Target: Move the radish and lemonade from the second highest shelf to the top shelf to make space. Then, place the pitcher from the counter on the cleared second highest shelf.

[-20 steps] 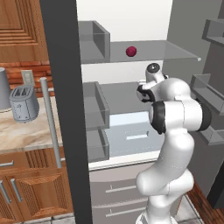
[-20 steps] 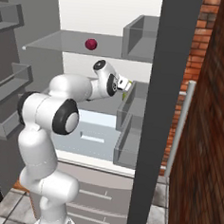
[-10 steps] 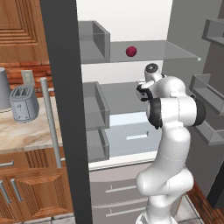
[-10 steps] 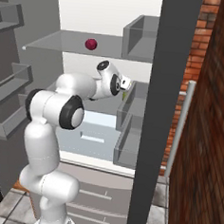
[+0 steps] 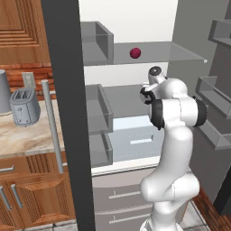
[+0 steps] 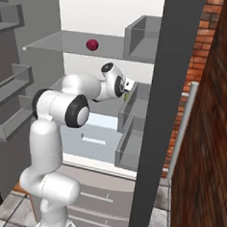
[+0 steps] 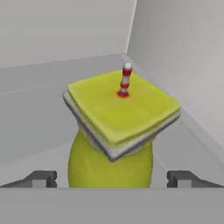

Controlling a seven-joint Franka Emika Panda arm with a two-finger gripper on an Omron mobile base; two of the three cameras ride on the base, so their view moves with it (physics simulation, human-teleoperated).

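Your pincer [image 7: 112, 177] spread wide either side of the lemonade [image 7: 118, 131], bottle's base cut off below, radish [image 5: 135, 53] on the top shelf [image 5: 180, 55], mid-shelf, fingertips [image 7: 41, 178] barely visible.

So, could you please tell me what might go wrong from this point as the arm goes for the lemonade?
1. The end effector is open with the lemonade between its fingertips; its wide square cap overhangs the body, so closing too high may slip.
2. The lemonade stands close to the fridge's corner walls; a sideways nudge could tip it.
3. The radish sits loose on the top shelf; a bump could roll it.
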